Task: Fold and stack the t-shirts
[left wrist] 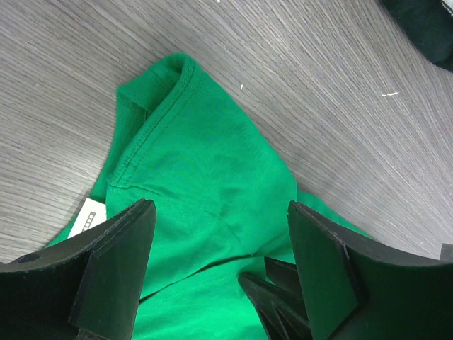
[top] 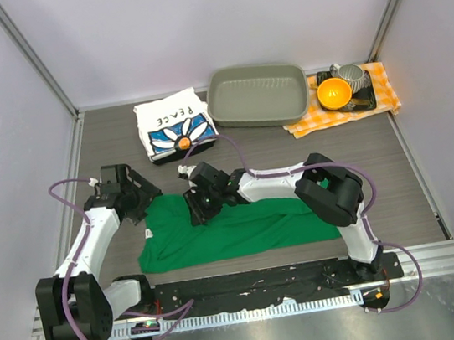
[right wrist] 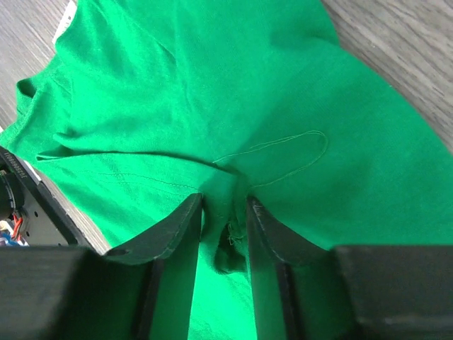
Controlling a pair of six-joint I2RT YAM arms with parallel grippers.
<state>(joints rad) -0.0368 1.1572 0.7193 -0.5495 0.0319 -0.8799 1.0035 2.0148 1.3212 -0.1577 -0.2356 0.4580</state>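
Note:
The bright green t-shirt (top: 235, 230) lies partly folded on the table in front of the arms. Its collar and white neck label (left wrist: 88, 216) face the left gripper. My left gripper (top: 136, 198) hovers open over the collar end of the green shirt (left wrist: 198, 163), jaws wide apart and empty (left wrist: 219, 241). My right gripper (top: 196, 205) is closing on a fold of the green shirt (right wrist: 212, 92), with cloth bunched between its fingers (right wrist: 224, 212). The white "PEACE" t-shirt (top: 174, 125) lies folded at the back.
A grey tub (top: 255, 96) stands at the back centre. At the back right, an orange-and-white checked cloth (top: 382, 85) carries an orange bowl (top: 333, 94) and a metal cup (top: 352, 78). The black base rail (top: 269, 287) runs along the near edge.

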